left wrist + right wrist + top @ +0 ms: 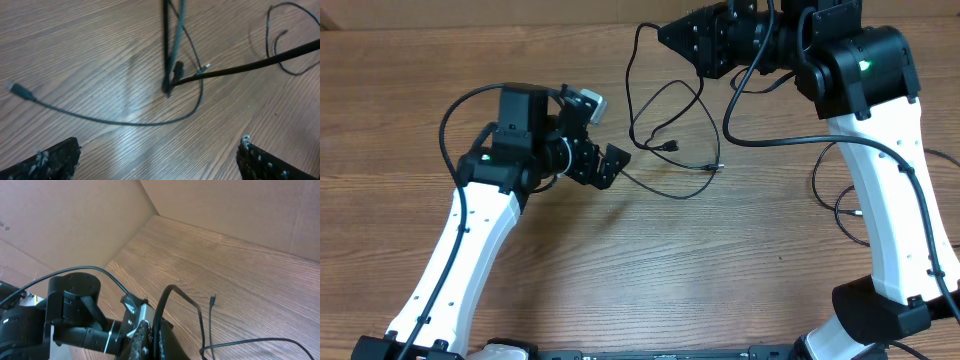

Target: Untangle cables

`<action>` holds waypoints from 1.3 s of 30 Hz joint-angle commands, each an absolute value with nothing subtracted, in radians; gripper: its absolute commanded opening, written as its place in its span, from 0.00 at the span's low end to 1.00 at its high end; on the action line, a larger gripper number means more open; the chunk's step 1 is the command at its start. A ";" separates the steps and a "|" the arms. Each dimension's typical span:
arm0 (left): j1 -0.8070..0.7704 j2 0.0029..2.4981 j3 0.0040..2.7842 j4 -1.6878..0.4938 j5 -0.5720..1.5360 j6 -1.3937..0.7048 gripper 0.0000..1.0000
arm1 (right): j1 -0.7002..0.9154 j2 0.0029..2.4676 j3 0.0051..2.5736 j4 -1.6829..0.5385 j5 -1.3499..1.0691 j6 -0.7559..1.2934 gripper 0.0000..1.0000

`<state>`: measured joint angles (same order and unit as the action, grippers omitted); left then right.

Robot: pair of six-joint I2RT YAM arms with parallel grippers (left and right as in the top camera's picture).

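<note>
- Overhead: the cables sit mid-desk toward the back, thin black strands looping over each other between the two arms. A stray cable lies apart, beside the right arm.
- One cable runs up from the pile to the right hand, which is raised over the back of the desk.
- Right wrist view: the right hand is pinched fully shut with a cable looping up out of its fingers, so it has hold of that cable.
- Left wrist view: the lifted strands hang near-vertical down to the desk and meet a flat arc of cable that ends in a plug at left. A silver tip lies just beside the crossing.
- The left hand is spread wide with nothing between its fingers, well above the desk just left of the pile.
- Progress, my read: early to mid. One cable is lifted, but strands cross in at least one spot, so nothing is separated yet.
- Left to do: pull the held cable clear of the arc, then lay each cable out apart. The left hand likely needs to pin or take the flat one.
</note>
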<state>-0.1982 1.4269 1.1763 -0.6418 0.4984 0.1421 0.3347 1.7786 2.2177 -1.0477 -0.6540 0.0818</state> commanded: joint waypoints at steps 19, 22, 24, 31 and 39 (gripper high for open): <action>-0.295 1.555 1.181 -0.376 0.385 0.071 0.84 | 0.339 1.761 2.243 -1.034 -0.656 0.075 0.04; -0.295 1.598 1.181 -0.381 0.385 0.071 0.57 | 0.339 1.761 2.243 -1.034 -0.655 0.075 0.04; -0.295 1.599 1.181 -0.385 0.384 0.071 0.32 | 0.339 1.761 2.243 -1.034 -0.646 0.075 0.04; -0.278 1.539 1.181 -0.482 0.306 0.072 0.04 | 0.339 1.761 2.243 -1.048 -0.485 0.085 0.04; -0.267 1.371 1.181 -0.687 0.045 0.074 0.04 | 0.303 1.762 2.243 -1.119 0.033 0.312 0.04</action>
<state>-0.2729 1.4441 1.1751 -0.6579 0.1513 0.0772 0.3298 1.7786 2.2177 -1.1183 -0.1509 0.2302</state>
